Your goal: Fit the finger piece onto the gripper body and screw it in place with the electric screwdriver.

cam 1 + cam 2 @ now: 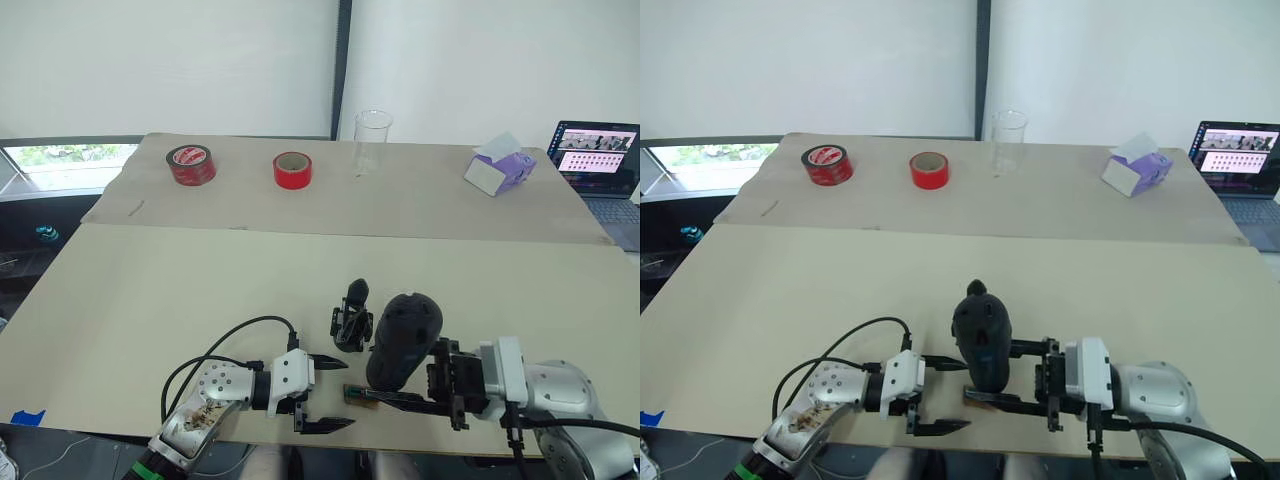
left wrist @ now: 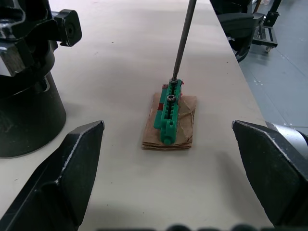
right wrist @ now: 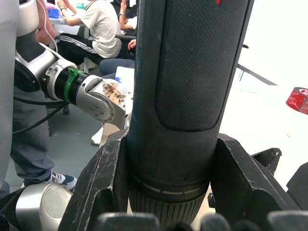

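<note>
- The right gripper point(image 3: 173, 202) clamps its two black fingers point(image 3: 103, 183) round the screwdriver point(image 1: 402, 338), a thick textured black cylinder held upright near the table's near edge.
- Its thin metal bit point(image 2: 184, 38) comes down onto a small green block point(image 2: 169, 111) lying on a brown card pad point(image 2: 185, 126).
- The left gripper point(image 1: 322, 392) lies low on the table point(image 1: 150, 290), fingers point(image 2: 72, 168) spread wide and empty, facing that block.
- The gripper body point(image 1: 351, 318), blocky and black, stands just beyond the screwdriver.
- I cannot make out the finger piece.
- Broad bare tabletop lies beyond; two red tape rolls point(image 1: 292, 169), a clear cup point(image 1: 372, 140) and a purple box point(image 1: 499, 166) stand far back.
</note>
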### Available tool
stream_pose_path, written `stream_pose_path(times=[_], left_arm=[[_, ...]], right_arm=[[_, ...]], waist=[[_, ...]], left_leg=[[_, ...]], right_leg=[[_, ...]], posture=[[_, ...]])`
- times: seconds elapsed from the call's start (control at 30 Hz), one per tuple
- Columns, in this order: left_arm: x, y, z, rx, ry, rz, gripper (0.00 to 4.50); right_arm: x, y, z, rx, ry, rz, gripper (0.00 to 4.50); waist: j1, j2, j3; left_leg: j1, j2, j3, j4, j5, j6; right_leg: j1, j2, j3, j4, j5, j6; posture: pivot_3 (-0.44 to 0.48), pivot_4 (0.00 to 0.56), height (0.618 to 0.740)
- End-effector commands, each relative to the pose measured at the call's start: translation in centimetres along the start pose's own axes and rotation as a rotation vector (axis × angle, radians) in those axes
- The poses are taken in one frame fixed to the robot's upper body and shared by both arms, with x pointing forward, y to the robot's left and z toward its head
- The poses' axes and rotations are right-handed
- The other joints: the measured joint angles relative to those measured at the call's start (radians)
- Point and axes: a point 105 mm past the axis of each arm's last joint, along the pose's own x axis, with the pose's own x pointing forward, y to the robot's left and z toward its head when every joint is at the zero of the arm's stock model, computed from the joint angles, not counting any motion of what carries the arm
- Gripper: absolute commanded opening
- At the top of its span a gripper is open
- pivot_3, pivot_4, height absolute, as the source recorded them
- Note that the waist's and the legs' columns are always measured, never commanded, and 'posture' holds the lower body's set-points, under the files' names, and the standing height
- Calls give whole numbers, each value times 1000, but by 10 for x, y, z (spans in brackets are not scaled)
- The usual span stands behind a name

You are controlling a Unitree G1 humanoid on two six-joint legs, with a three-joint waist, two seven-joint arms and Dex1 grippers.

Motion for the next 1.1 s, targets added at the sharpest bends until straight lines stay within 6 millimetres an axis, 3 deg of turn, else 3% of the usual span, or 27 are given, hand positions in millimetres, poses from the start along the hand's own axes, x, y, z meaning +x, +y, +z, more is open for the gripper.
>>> stream_pose_path(times=[0.03, 0.63, 1.1], left_arm=[[0, -1, -10, -29, 29, 1, 4500], [-31, 3, 19, 19, -72, 33, 4500], [-58, 12, 69, 5, -195, 11, 4500]], right_arm=[[0, -1, 7, -24, -17, 2, 1933], [-4, -6, 33, -11, -80, -39, 1933], [-10, -29, 70, -54, -102, -58, 1933]], waist=[[0, 0, 0], [-5, 0, 1], [-5, 0, 2]], left_leg=[[0, 0, 0, 0, 0, 0], [-3, 1, 0, 0, 0, 0], [-4, 1, 0, 0, 0, 0]], right_leg=[[0, 0, 0, 0, 0, 0], [-1, 0, 0, 0, 0, 0], [-1, 2, 0, 0, 0, 0]], posture=[[0, 150, 740], [0, 150, 740], [0, 150, 740]])
